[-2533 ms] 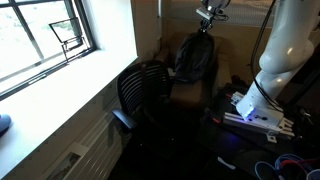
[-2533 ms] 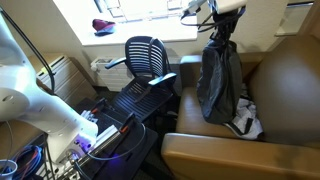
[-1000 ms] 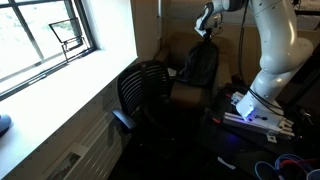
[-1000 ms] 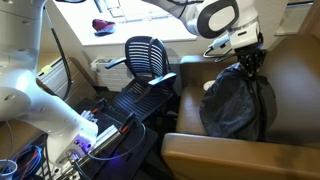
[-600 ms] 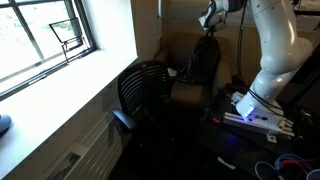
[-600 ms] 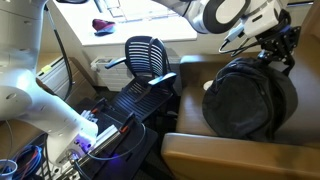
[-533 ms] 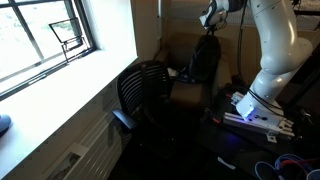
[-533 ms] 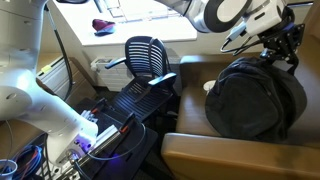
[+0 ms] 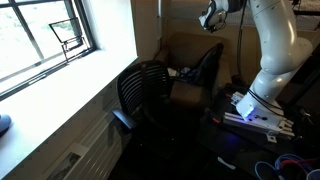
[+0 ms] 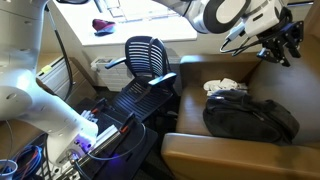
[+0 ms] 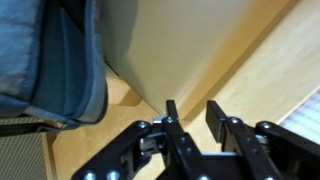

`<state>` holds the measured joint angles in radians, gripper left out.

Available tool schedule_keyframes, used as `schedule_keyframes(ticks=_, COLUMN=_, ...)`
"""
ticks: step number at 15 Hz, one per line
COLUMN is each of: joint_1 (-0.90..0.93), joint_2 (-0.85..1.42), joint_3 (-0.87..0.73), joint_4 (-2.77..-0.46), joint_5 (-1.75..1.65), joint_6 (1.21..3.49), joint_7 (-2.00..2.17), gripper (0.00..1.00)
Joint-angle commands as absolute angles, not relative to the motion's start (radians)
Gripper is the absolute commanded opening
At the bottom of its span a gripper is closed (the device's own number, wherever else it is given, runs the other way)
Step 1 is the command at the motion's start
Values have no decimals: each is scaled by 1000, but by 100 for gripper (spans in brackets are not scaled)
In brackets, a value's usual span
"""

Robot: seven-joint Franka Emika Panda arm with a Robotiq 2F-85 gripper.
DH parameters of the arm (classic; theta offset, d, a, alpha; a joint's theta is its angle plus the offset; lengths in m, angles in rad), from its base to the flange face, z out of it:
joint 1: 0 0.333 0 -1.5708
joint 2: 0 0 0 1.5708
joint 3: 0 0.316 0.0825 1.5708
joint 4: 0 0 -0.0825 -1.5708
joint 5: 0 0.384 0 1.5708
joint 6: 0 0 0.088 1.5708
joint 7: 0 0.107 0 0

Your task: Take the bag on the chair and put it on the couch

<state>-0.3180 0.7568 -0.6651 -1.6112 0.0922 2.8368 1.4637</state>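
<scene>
The black bag point(image 10: 250, 118) lies slumped flat on the seat of the brown couch point(image 10: 215, 152); in an exterior view it shows as a dark shape point(image 9: 206, 66) against the couch's back point(image 9: 180, 48). My gripper point(image 10: 283, 46) hangs above the bag in front of the couch's back, apart from it; it also shows in an exterior view point(image 9: 210, 19). In the wrist view the jaws point(image 11: 190, 116) are open with nothing between them, over tan upholstery point(image 11: 240, 50), with dark bag fabric point(image 11: 50, 60) at the left. The black mesh office chair point(image 10: 148, 57) point(image 9: 145, 90) stands empty beside the couch.
A small white-grey cloth bundle point(image 10: 225, 88) lies on the couch seat beside the bag. A window and sill point(image 9: 60, 60) run along the wall behind the chair. A black box with cables and a lit device point(image 10: 110, 125) sits by the robot base point(image 9: 265, 100).
The bag was held upright by my gripper over the couch seat; it has been let go and has dropped flat onto the seat. The gripper stays up near the couch's back.
</scene>
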Motion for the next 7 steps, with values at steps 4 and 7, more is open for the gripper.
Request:
schedule_keyframes(ticks=4, joint_1=-330, joint_2=735, joint_3=-656, joint_4=-1597, joint_5=139, joint_6=2926, joint_7=1449, gripper=64)
schedule_keyframes(ticks=7, joint_1=-339, joint_2=697, joint_3=-628, joint_4=-1596, joint_5=137, joint_6=2897, joint_7=1433, gripper=75)
